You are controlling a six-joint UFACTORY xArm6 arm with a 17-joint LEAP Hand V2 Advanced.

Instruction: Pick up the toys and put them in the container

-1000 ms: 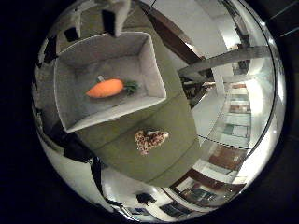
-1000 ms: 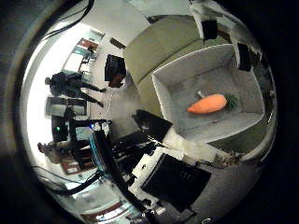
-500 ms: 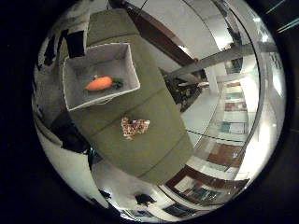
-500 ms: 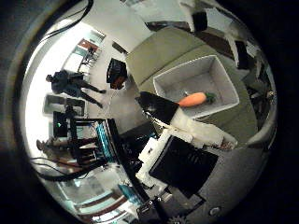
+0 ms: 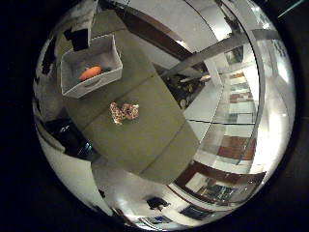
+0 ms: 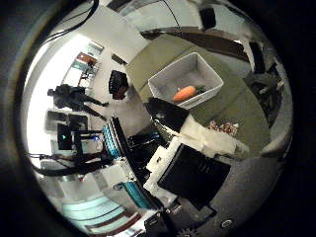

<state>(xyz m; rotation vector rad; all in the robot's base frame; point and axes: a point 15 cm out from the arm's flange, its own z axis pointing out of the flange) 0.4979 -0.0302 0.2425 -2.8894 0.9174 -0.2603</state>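
While carrot toy (image 5: 90,73) lies inside white container (image 5: 91,84), spotted toy (image 5: 124,111) remains on olive table (image 5: 145,135), near container, apart from its wall. Hand (image 6: 197,158) high above, holding nothing visible; finger curl cannot be told. Risks: descent off-centre, fingers clipping container rim and shoving it; small lumpy toy slipping from pinch, skidding toward table edge.

An olive-green table (image 5: 145,130) stands on a pale glossy floor (image 5: 212,104).
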